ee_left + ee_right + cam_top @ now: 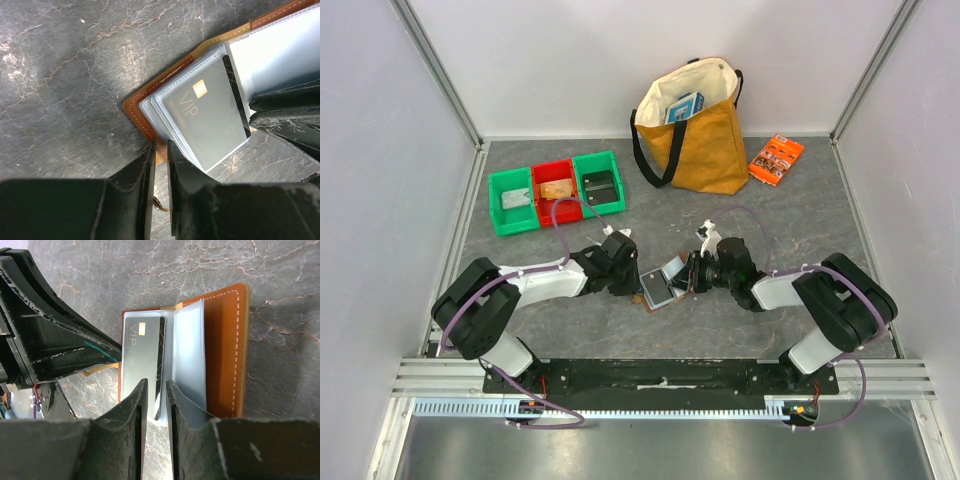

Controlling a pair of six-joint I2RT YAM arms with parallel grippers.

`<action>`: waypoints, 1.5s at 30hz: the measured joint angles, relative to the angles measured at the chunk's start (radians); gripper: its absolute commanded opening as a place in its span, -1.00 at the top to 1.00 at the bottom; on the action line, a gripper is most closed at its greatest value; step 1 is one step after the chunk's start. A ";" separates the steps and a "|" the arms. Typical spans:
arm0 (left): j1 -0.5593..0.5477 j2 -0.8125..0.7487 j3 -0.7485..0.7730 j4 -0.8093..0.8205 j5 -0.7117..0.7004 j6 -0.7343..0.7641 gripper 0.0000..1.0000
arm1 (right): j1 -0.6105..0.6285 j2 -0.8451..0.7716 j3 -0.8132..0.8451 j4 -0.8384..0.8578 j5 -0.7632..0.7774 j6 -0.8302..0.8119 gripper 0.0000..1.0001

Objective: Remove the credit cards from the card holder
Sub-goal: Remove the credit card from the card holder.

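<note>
Grey marbled table (800,220): the open holder (662,286) lies at its middle, between both grippers. Left gripper (160,150), low and reaching inward, pinches the holder's brown edge, jaws narrow. Right gripper (156,387), opposite, also narrow, nips the end of the sleeved VIP card (145,360).

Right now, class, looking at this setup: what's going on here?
A brown holder lies open between two robot grippers. The left gripper pinches the holder's edge near a corner. The right gripper has its fingers either side of the end of a grey VIP card, which sits in a clear sleeve. Whether it actually grips the card is unclear. The card is not yet out.
</note>
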 measured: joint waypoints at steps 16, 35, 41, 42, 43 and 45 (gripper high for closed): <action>-0.004 -0.022 0.000 0.005 -0.002 -0.010 0.29 | 0.000 -0.010 0.000 -0.035 0.010 -0.030 0.43; -0.003 0.030 0.021 0.021 -0.001 -0.016 0.65 | -0.004 0.039 0.000 0.061 -0.043 0.024 0.57; -0.003 0.044 0.035 0.007 -0.010 -0.014 0.85 | -0.008 0.053 0.000 0.077 -0.049 0.031 0.71; -0.003 0.046 0.038 0.003 -0.009 -0.014 0.86 | -0.008 0.057 0.000 0.080 -0.050 0.033 0.74; -0.003 0.047 0.040 0.001 -0.011 -0.014 0.88 | -0.010 0.063 0.000 0.086 -0.050 0.036 0.80; -0.003 0.048 0.041 -0.001 -0.011 -0.014 0.95 | -0.011 0.069 0.000 0.093 -0.051 0.038 0.98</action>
